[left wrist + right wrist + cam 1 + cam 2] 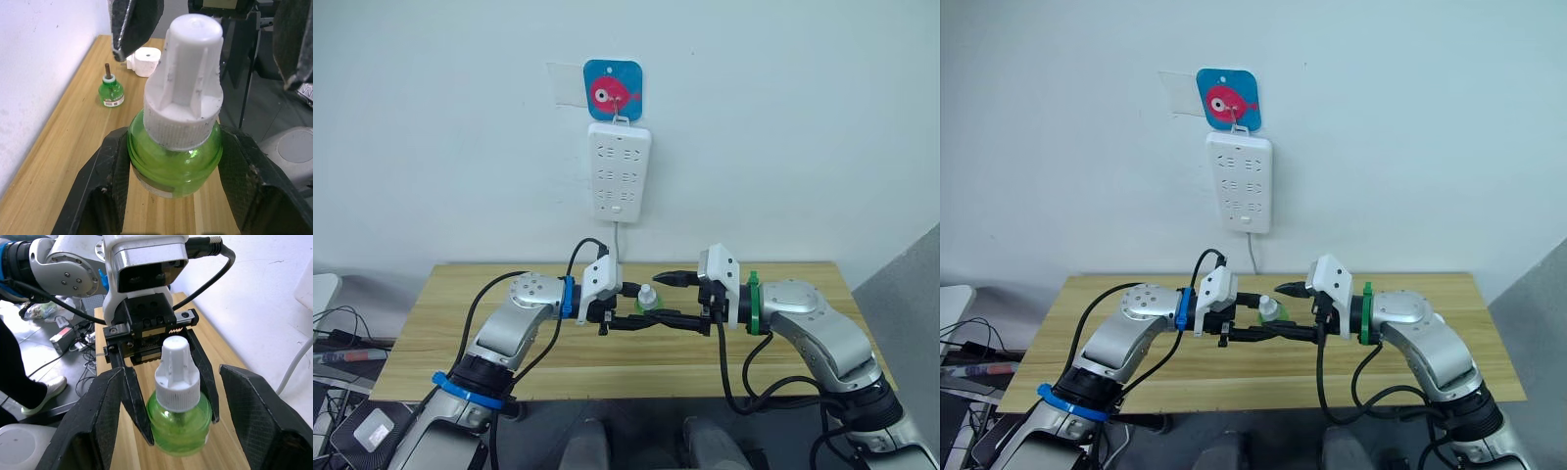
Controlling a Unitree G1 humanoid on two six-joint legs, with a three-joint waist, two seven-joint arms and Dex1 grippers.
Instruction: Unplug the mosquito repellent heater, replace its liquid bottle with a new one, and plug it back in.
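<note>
No brand or readable writing shows anywhere: the capless green liquid bottle (111, 90) carries a small white label with red marks too small to read, and the blue card (612, 90) above the white power strip (619, 173) on the wall bears only a pink fish drawing. Both arms are raised over the middle of the wooden table (450, 323), forearms bent inward so the two grippers face each other. The left gripper (171, 171) has its two black fingers clamped on the green body of the new bottle (174, 156), holding it upright in the air with its white screw cap (186, 81) on top. The right gripper (181, 406) faces it with its fingers spread wide, one on each side of the same bottle and not touching it; in the head views its upper fingertip (671, 278) pokes out just right of the cap. Seen from the left wrist, the old bottle stands upright on the table by the wall, dark wick up, and the white mosquito repellent heater (144, 61) rests on the wood just beyond it, close but apart.
</note>
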